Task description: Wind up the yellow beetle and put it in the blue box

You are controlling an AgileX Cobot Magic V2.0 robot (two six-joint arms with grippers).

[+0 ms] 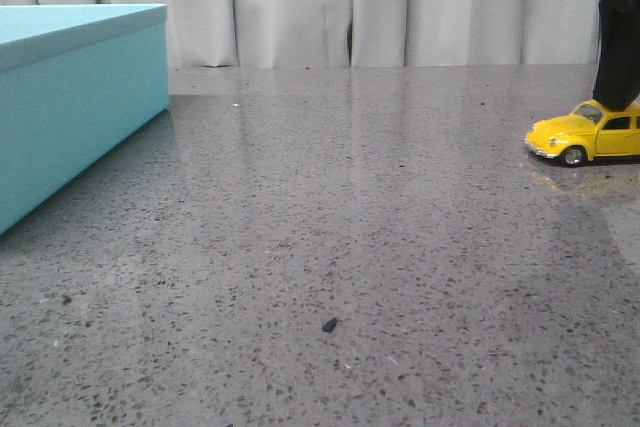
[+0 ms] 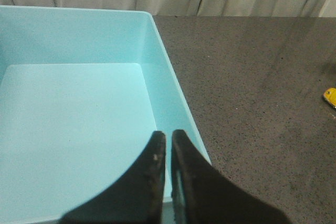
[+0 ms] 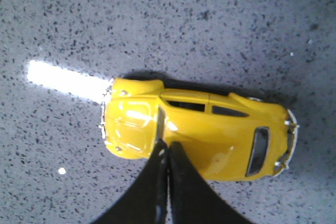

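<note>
The yellow beetle (image 1: 592, 134) sits on the table (image 1: 350, 247), directly under the right gripper (image 3: 167, 148), whose jaws are pressed together over its roof, gripping nothing. The left gripper (image 2: 168, 142), jaws likewise together, hangs above the blue box (image 2: 173, 93), well apart from the car. Winding and storing both appear left to do.

Soft, even light; bright glare streak on the table (image 3: 63, 80) beside the yellow beetle (image 3: 199, 135), slight blur

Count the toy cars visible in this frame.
1. The beetle sits at the table's far right, under the right arm's closed fingers. The box looks empty; none seen elsewhere.
</note>
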